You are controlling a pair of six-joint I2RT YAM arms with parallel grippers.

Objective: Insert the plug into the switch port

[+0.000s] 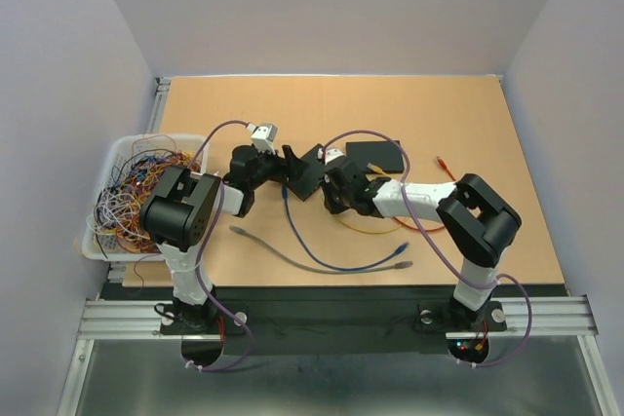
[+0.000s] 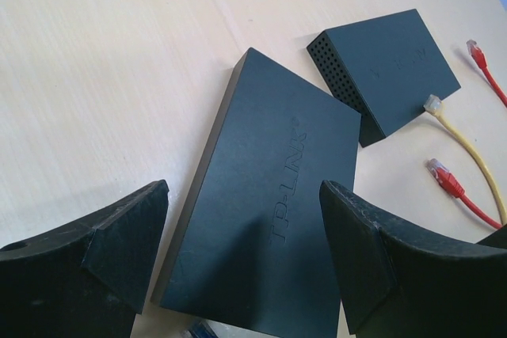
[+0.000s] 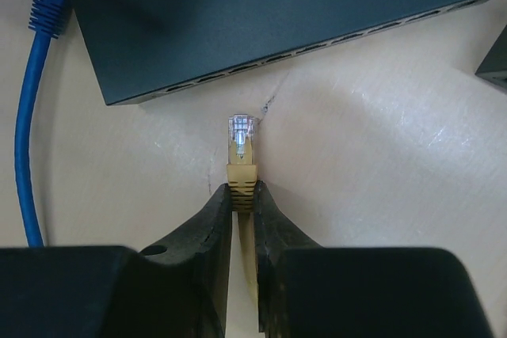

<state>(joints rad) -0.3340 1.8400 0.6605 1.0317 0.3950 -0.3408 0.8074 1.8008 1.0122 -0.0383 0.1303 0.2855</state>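
At far left, a basket (image 1: pixel 136 139) holds tangled cables (image 1: pixel 135 192); left end effector (image 2: pixel 242 223) gapes, right end effector (image 3: pixel 243 195) grips the plug (image 3: pixel 241 138).

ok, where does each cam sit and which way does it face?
Top external: above and behind, looking down on the table; left arm and right arm show whole.
Left wrist: on its arm, looking down through the open left gripper at the switch.
Right wrist: looks along the right gripper, shut on the yellow plug, toward the ports.
Shared: both wrist views show the switch.

Table (image 1: pixel 468 124), two switches (image 2: pixel 269 219), loose cables (image 2: pixel 448 180)
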